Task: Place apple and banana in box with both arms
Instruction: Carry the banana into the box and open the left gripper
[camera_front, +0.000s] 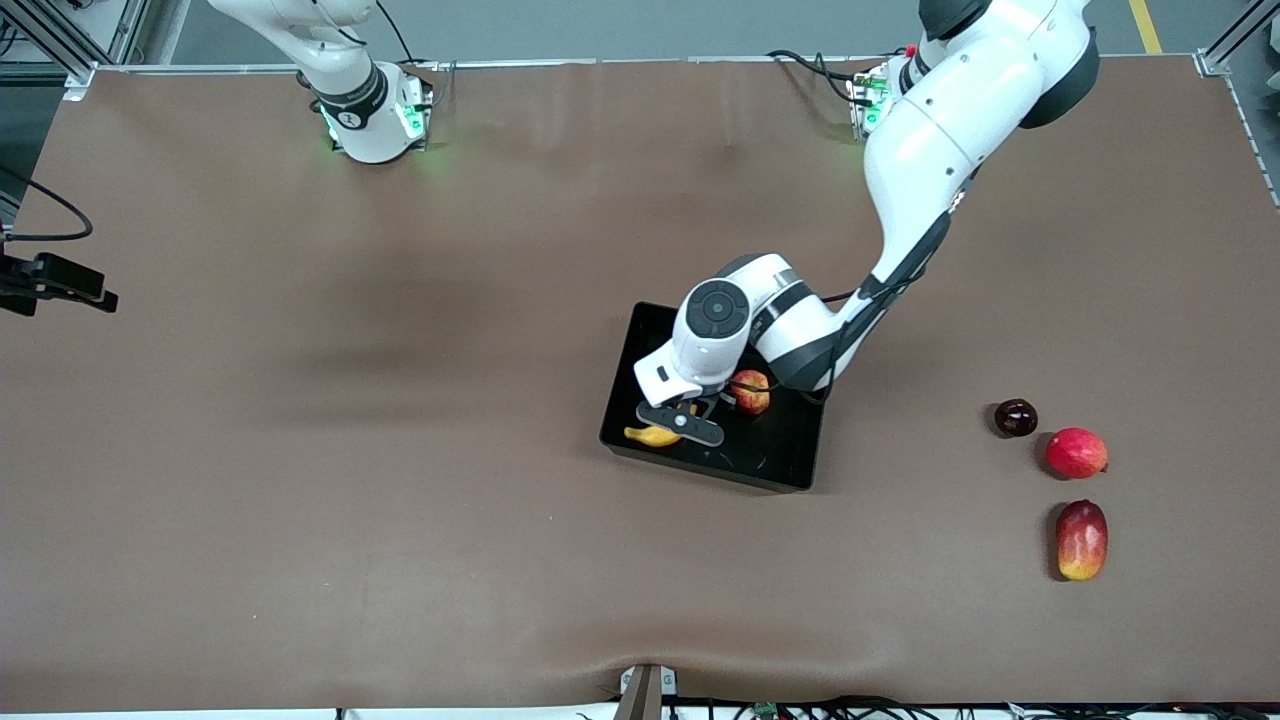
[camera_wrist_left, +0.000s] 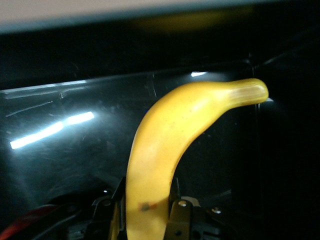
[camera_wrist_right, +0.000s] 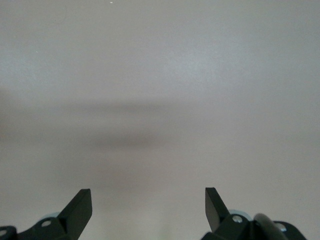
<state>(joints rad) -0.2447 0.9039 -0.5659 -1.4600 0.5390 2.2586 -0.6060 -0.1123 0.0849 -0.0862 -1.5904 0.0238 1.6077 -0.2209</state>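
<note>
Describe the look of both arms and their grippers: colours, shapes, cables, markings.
Both arms are glossy white with rounded segments. The left arm has dark bands, a round grey-black joint cap and a black cable along its forearm. The right arm wears a marked black band; green lights glow at both bases. The left gripper and right gripper are black, with two fingers.

Both arms wore glossy white shells. The left arm (camera_front: 930, 150) had dark grey bands at its joints, a round grey-black cap stamped with concentric rings, and a thin black cable clipped along its forearm. Its base and the right arm's base (camera_front: 372, 115) glowed green. The right gripper (camera_wrist_right: 148, 207) had black wedge-shaped fingers (camera_wrist_right: 80, 207) with small silver screws.
</note>
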